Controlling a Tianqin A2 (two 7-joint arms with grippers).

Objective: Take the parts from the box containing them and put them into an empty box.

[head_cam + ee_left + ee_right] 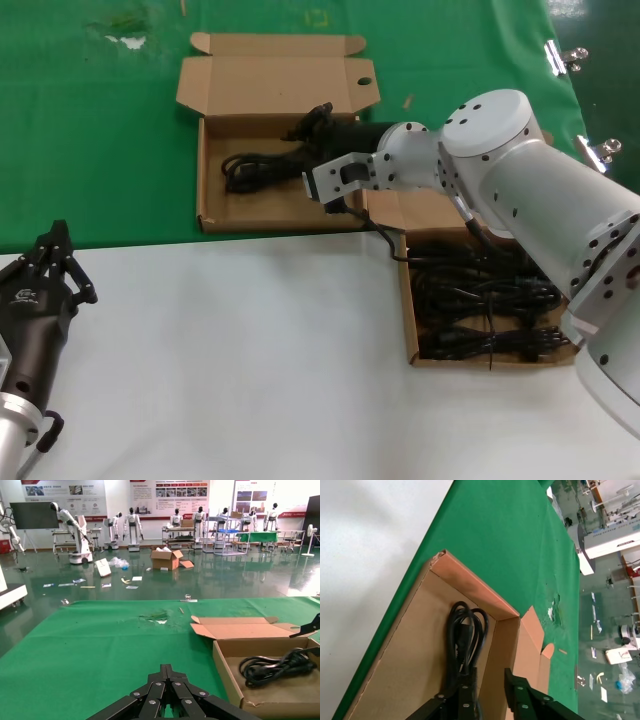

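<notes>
Right gripper (318, 118), fingers spread, hung over limp, black cord (255, 166) in box (208, 170) at upper centre, best pinched mid-bundle; more cords (485, 300) in lower-right box (408, 310); left gripper (55, 262) pressed together, lower left.

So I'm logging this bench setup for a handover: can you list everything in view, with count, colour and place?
Far box: one, brown cardboard, lid open, on the green cloth.
Cord in far box: one, black, coiled, lying inside.
Near box: one, brown cardboard, on the white table, robot's right.
Cords in near box: several, black, piled inside.
Green cloth: one, covering the far table.
White table: one, nearest the robot.
Left gripper: black, parked at the near left.
Right gripper: black, open over the far box.
</notes>
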